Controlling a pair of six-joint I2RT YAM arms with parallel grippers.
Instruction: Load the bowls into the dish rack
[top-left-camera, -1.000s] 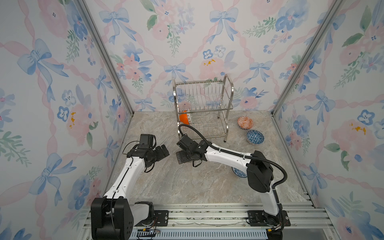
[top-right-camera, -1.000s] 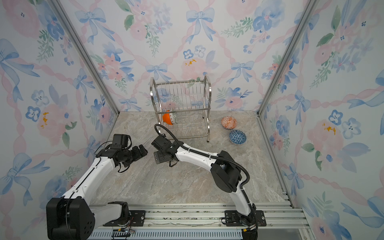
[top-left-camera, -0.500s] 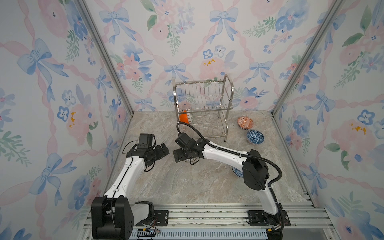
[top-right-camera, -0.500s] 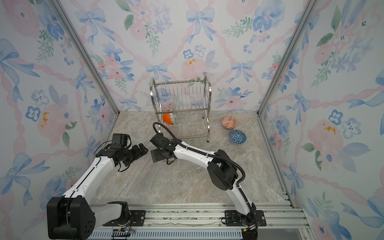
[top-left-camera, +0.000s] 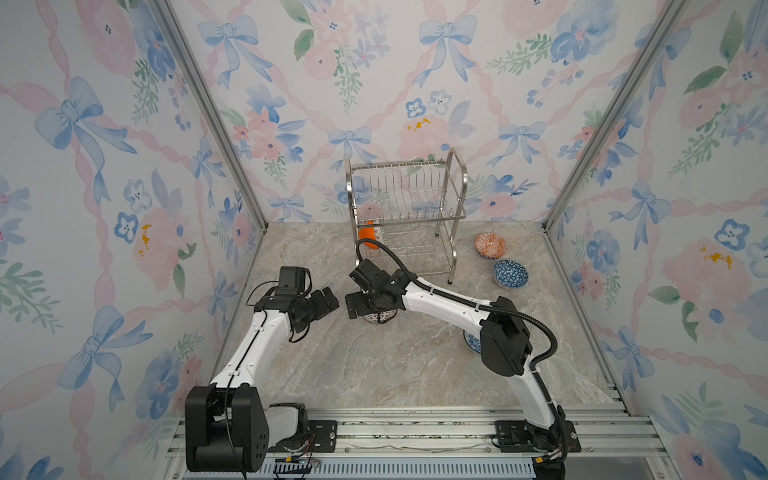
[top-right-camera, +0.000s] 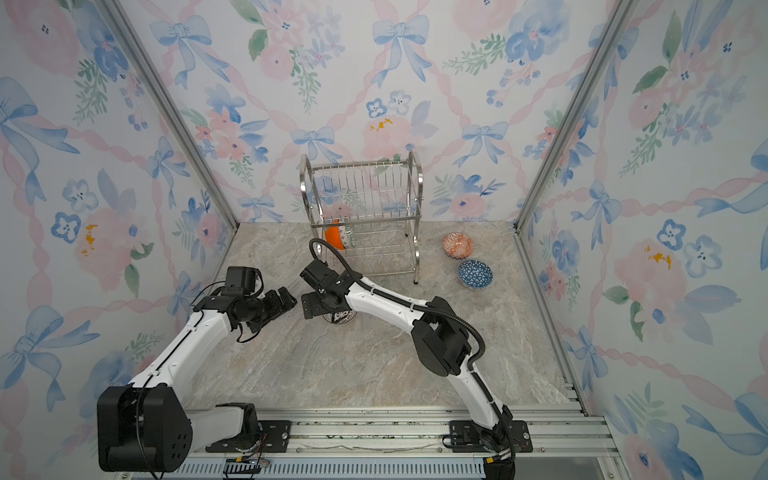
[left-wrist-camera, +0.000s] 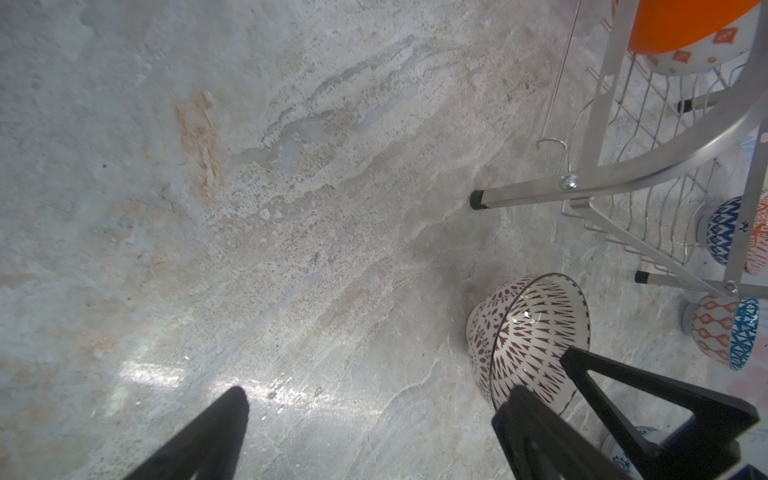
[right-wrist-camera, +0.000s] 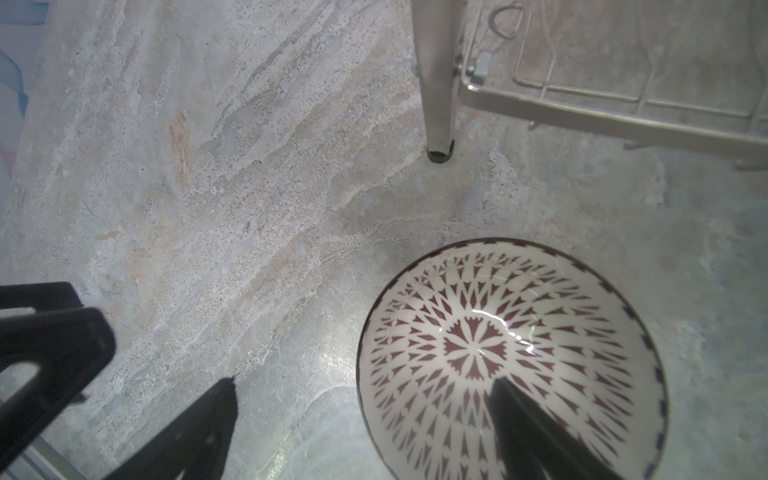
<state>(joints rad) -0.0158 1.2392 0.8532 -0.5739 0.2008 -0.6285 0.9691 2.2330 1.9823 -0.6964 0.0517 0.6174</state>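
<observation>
Right gripper (right-wrist-camera: 363, 382) straddles lattice bowl (right-wrist-camera: 511, 345) rim.

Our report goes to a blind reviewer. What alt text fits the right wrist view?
A white bowl with a dark pattern stands upright on a marble table, with the open right pincer poised astride its rim. A leg and the lower shelf of the metal dish rack stand beyond the bowl.

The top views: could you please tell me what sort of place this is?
Probably a staged robot test cell, not a kitchen: floral wallpaper panels in aluminium framing, left arm and right arm bolted to a front rail, a dish rack and bowls on a marble-look tabletop.
</observation>
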